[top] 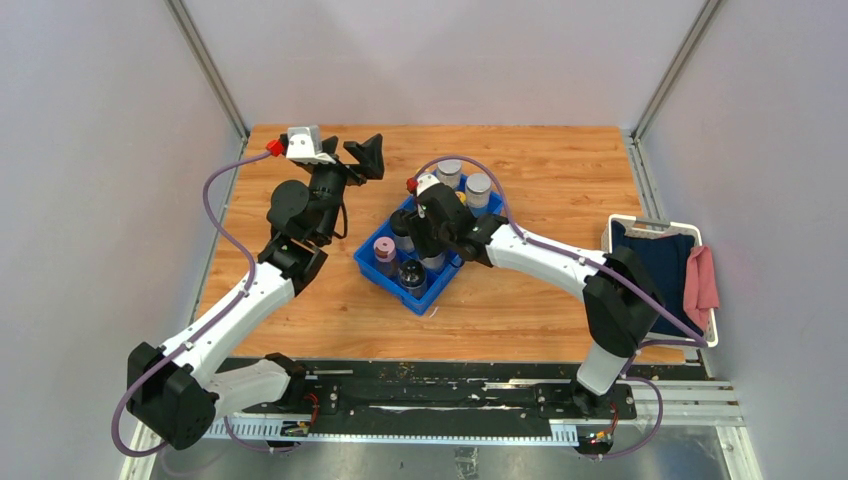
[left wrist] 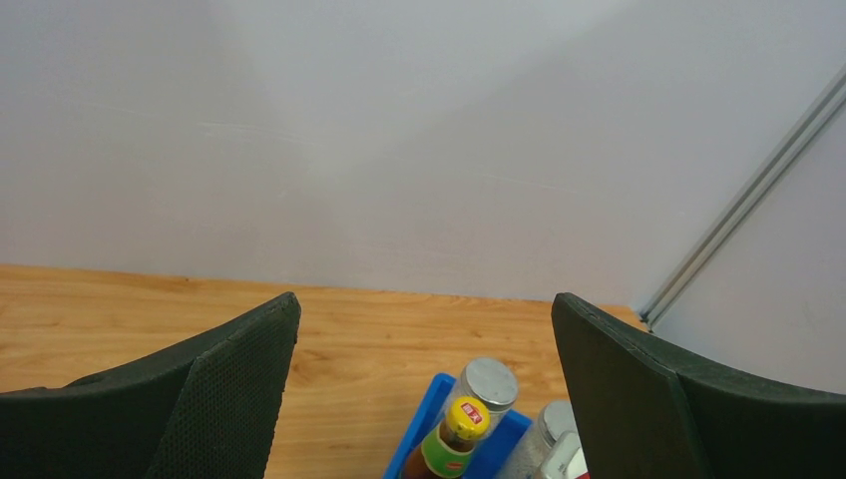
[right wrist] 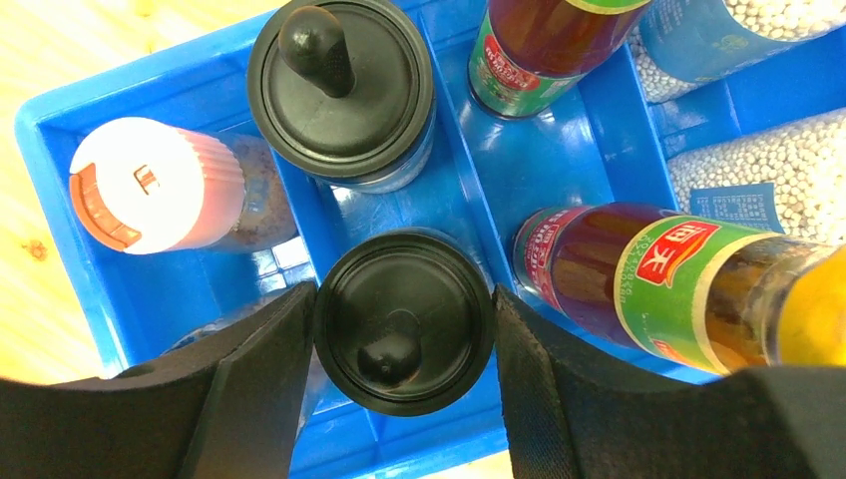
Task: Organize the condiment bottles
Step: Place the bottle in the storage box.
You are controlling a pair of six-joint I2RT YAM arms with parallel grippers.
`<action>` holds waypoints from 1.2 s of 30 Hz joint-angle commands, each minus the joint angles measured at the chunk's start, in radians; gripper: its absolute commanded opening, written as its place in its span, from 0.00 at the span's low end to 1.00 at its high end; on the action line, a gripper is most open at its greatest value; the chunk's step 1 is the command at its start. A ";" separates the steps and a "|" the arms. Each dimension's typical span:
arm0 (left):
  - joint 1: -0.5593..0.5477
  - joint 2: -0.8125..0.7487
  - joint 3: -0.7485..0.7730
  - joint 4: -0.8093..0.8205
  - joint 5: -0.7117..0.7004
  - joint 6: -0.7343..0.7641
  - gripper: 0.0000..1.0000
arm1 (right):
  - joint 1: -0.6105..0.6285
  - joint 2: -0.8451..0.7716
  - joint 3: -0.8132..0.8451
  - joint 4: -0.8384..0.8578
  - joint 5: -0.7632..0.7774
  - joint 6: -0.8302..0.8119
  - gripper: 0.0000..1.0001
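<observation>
The condiment bottles stand in a blue divided tray (top: 432, 297). My right gripper (right wrist: 404, 334) is down in the tray, opening around a black-lidded jar (right wrist: 404, 319), with a finger on each side of its lid. Around it are another black-lidded jar (right wrist: 341, 85), a pink-lidded jar (right wrist: 150, 185), two dark bottles (right wrist: 638, 274) and jars of white beads (right wrist: 758, 160). My left gripper (left wrist: 424, 304) hangs open and empty above the table, left of the tray (left wrist: 424, 419). Below it, a grey-lidded jar (left wrist: 486, 382) and a yellow-capped bottle (left wrist: 464, 419) stand in the tray.
A white basket (top: 655, 222) holding a dark blue cloth and a pink cloth (top: 702, 280) sits at the table's right edge. Grey walls close in the table at the back and both sides.
</observation>
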 commanded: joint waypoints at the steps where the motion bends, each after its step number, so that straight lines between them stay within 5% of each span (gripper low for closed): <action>1: 0.005 0.000 -0.014 0.037 -0.010 -0.014 1.00 | -0.010 0.002 -0.015 0.024 -0.001 -0.021 0.69; 7: 0.005 -0.001 -0.017 0.037 -0.010 -0.022 1.00 | -0.009 -0.014 -0.014 0.021 0.002 -0.022 0.84; 24: 0.005 0.011 0.027 0.018 -0.013 -0.019 1.00 | -0.004 -0.121 0.084 -0.021 0.013 -0.063 0.85; 36: 0.021 0.158 0.375 -0.268 -0.024 0.180 1.00 | -0.047 -0.259 0.254 -0.069 0.186 -0.267 0.93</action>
